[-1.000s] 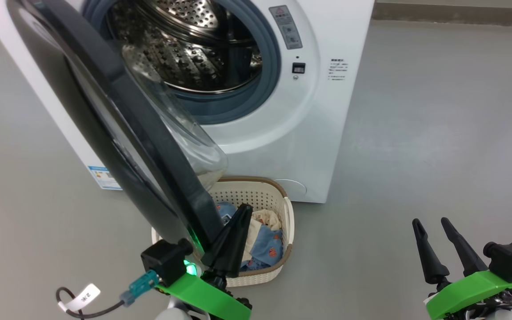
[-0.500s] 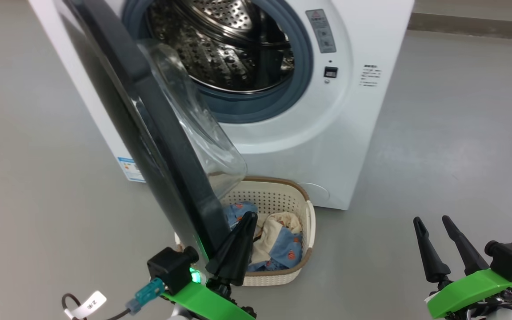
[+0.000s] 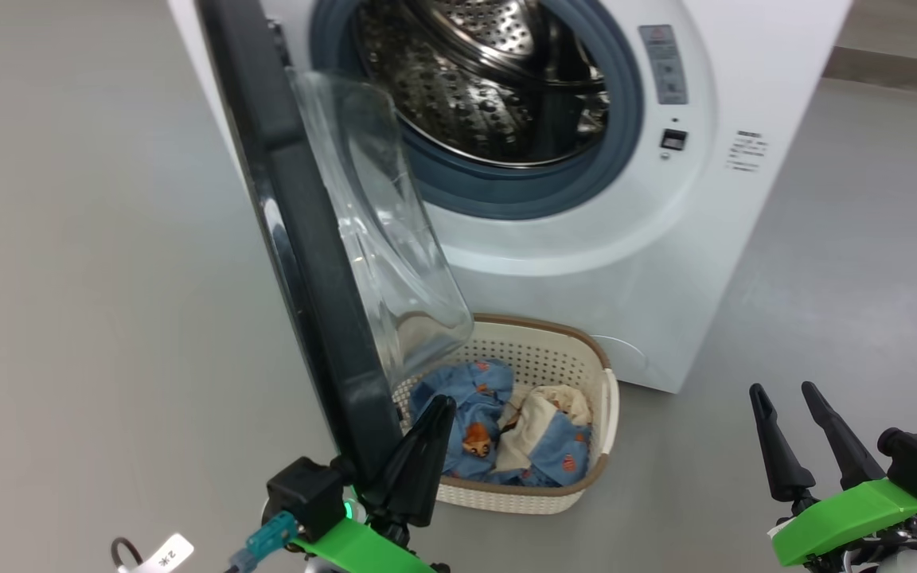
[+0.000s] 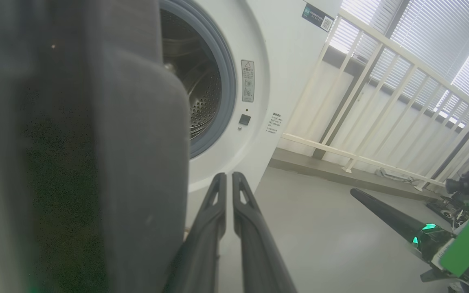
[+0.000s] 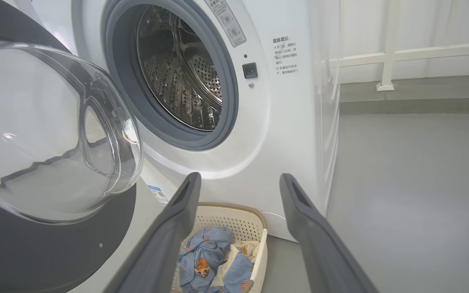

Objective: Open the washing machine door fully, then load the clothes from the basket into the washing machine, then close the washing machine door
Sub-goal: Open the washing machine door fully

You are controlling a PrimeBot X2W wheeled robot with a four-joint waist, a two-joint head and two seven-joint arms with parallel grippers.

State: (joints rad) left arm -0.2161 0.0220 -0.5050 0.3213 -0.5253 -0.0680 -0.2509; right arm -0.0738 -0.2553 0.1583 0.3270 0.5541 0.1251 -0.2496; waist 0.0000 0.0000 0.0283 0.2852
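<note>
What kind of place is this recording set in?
Probably an indoor test or demo space, not a home laundry: the washing machine stands free on a plain grey floor, with a white railing and window blinds beyond it.

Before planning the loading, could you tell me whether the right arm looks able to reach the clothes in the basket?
Probably yes: the right pincer is open, bare floor lies between it and the basket, and the washing machine door overhangs just the basket's left part, leaving the clothes exposed.

Black washing machine door [image 3: 303, 239] is swung open off the white washing machine [image 3: 586, 263]; blue-and-cream clothes [image 3: 490, 430] are heaped in the basket [image 3: 554, 354] below.
</note>
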